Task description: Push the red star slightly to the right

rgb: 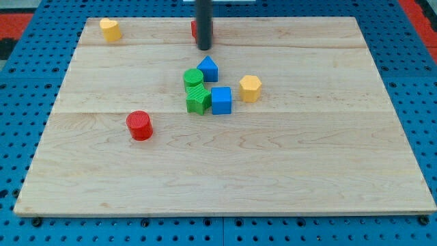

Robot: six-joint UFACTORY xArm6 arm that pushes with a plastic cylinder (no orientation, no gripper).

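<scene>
One wooden board (225,171) carries two blue blocks (221,100), two green blocks (198,100), two yellow blocks (250,88), one red cylinder (139,125) and one red star (194,29) near the view's top edge, mostly hidden behind my rod, my tip (204,48) just below-right of it, holding nothing.

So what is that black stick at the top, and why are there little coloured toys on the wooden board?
That stick is the end of a robot arm; the arm itself is out of view. It has no hand and holds nothing: my tip slides along the wooden board and pushes blocks. The one camera looks down at the board. A red block peeks out behind the rod, mostly hidden. There is a yellow block at the view's top left, a red cylinder, and a middle cluster: green cylinder, green block, two blue blocks, yellow hexagon.
</scene>
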